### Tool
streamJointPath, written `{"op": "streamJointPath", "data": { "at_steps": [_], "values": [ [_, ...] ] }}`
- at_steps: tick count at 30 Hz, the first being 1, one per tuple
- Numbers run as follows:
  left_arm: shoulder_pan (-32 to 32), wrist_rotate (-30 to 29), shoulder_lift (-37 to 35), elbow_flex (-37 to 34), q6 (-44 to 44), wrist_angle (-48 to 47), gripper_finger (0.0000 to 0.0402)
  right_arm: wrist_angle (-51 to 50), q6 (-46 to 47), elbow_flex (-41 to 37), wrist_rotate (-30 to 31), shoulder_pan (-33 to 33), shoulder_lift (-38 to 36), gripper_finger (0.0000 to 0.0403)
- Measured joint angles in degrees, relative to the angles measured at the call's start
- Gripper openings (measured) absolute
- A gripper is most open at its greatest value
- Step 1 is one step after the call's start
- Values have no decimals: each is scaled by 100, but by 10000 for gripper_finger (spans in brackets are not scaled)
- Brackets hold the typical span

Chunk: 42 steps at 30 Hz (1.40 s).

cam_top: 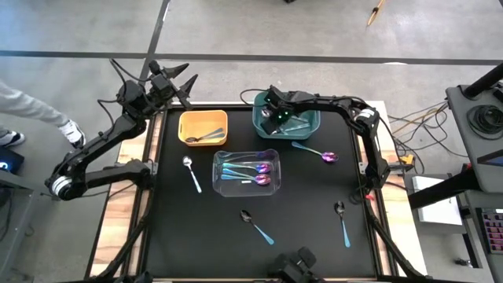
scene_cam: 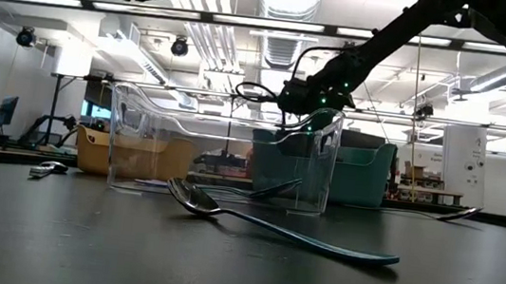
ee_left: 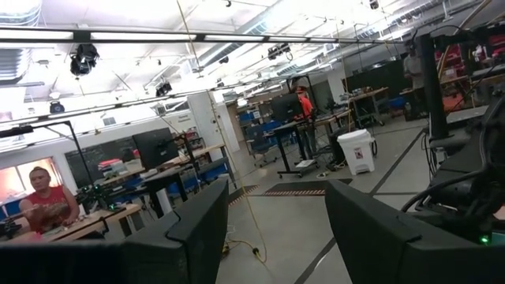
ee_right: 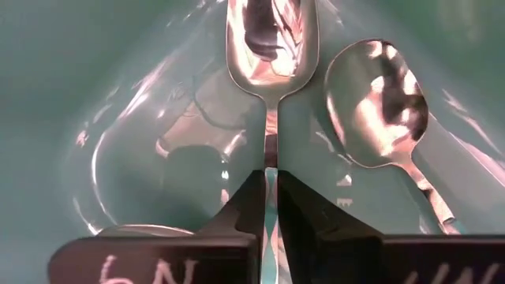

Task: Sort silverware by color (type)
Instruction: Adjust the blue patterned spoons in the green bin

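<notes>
My right gripper (ee_right: 270, 180) reaches down into the teal bin (cam_top: 313, 124) at the table's far side and is shut on a silver-bowled spoon (ee_right: 268, 39). A second silver spoon (ee_right: 377, 102) lies on the bin's floor beside it. My left gripper (cam_top: 178, 83) hangs open, high above the table's far left corner, touching nothing. Loose on the black mat lie a silver spoon (cam_top: 191, 173), a purple-bowled spoon (cam_top: 316, 152) and two dark-bowled spoons (cam_top: 257, 226) (cam_top: 343, 222). Purple spoons (cam_top: 250, 170) rest in the clear bin (cam_top: 222, 189). My right gripper pinches the spoon's thin handle (ee_right: 271, 156) between its two fingers (ee_right: 245, 201), a short way behind the bowl. The fingers come from above, slanting down into the teal bin, and lie along the handle. The bowl points away over the bin's floor; whether it rests there I cannot tell.
A yellow bin (cam_top: 185, 135) with a spoon in it stands left of the teal bin. In the low view the clear bin (scene_cam: 139, 139) stands mid-table with a dark spoon (scene_cam: 272, 225) in front of it. A person's leg and shoe (cam_top: 71, 130) show beyond the table's left edge.
</notes>
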Motion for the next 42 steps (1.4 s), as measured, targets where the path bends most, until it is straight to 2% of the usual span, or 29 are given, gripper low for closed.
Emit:
{"op": "streamJointPath", "data": {
  "at_steps": [20, 42],
  "values": [
    [-1, 2, 0, 0, -4, -21, 194, -645, -573, 721, 14, -101, -144, 13],
    [0, 2, 0, 0, -4, -122, 194, -384, -243, 848, 40, -111, -148, 13]
  ]
}}
